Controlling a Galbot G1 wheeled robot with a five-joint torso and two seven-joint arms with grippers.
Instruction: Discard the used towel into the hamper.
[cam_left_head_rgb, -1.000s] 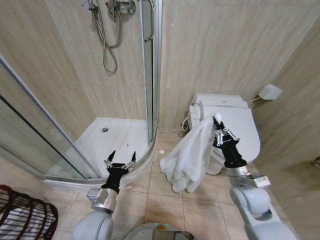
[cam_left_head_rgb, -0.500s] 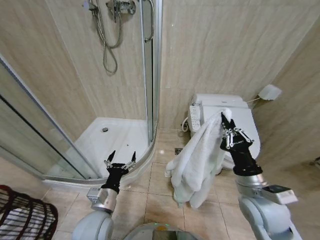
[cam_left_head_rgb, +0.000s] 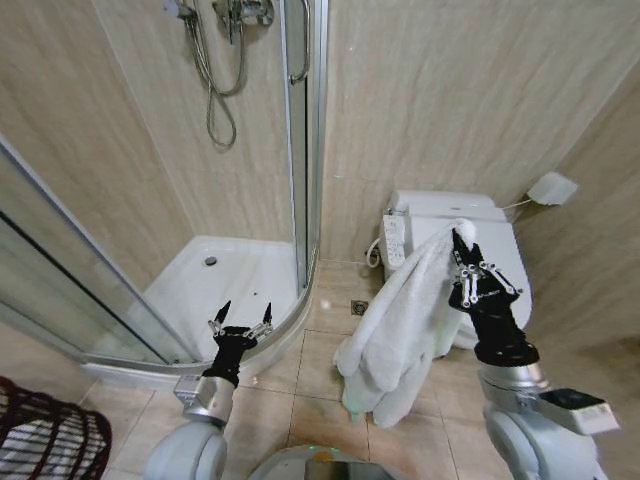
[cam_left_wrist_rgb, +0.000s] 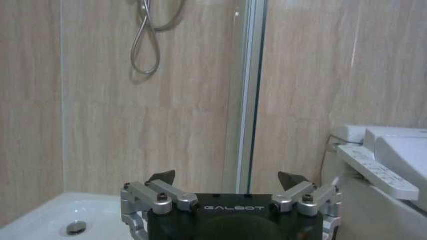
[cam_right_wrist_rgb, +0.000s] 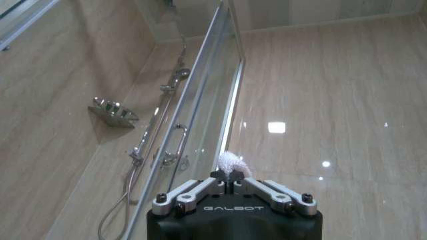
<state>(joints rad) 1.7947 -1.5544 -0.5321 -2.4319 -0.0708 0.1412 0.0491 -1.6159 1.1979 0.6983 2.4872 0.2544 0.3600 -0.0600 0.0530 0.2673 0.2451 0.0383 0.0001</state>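
My right gripper (cam_left_head_rgb: 461, 237) is shut on the top corner of a white towel (cam_left_head_rgb: 400, 325). The cloth hangs in long folds down toward the floor in front of the toilet. In the right wrist view a tuft of the towel (cam_right_wrist_rgb: 231, 161) sticks out from the right gripper (cam_right_wrist_rgb: 228, 176). The hamper (cam_left_head_rgb: 45, 440), a dark reddish-brown wire basket, stands at the lower left corner of the head view, partly cut off. My left gripper (cam_left_head_rgb: 240, 313) points forward at the lower left, open and empty, near the shower tray's curved edge. The left gripper (cam_left_wrist_rgb: 227, 177) shows again in its own wrist view.
A white toilet (cam_left_head_rgb: 470, 245) with a side control panel stands against the back wall behind the towel. A glass shower enclosure (cam_left_head_rgb: 200, 200) with a white tray (cam_left_head_rgb: 230, 275) fills the left. Tiled floor (cam_left_head_rgb: 300, 400) lies open between the shower and the toilet.
The right gripper has carried the towel further right and slightly up. The whole view has shifted a little. The left arm has stayed put.
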